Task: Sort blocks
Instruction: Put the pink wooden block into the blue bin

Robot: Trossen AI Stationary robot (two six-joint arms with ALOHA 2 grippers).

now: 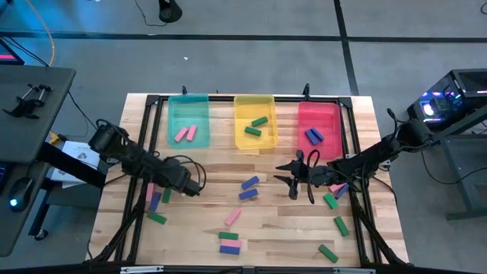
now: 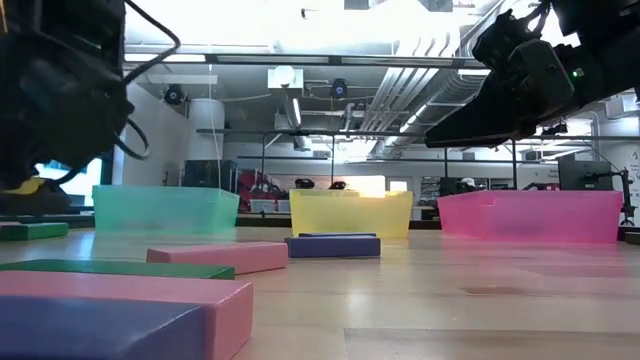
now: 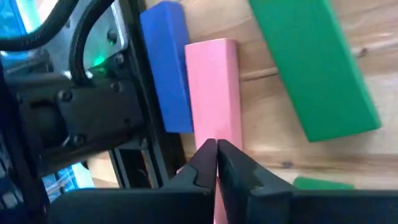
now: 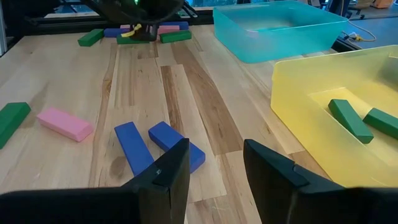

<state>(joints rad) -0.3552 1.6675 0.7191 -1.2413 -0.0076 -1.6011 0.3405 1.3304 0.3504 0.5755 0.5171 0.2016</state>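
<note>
My left claw [image 3: 216,163], tips pressed together, sits on the near end of the pink block [image 3: 214,93], whose length runs straight ahead beside a blue block [image 3: 168,68].

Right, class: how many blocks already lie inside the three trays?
6: two pink blocks in the teal tray, two green blocks in the yellow tray, two blue blocks in the red tray. None appears hidden.
</note>
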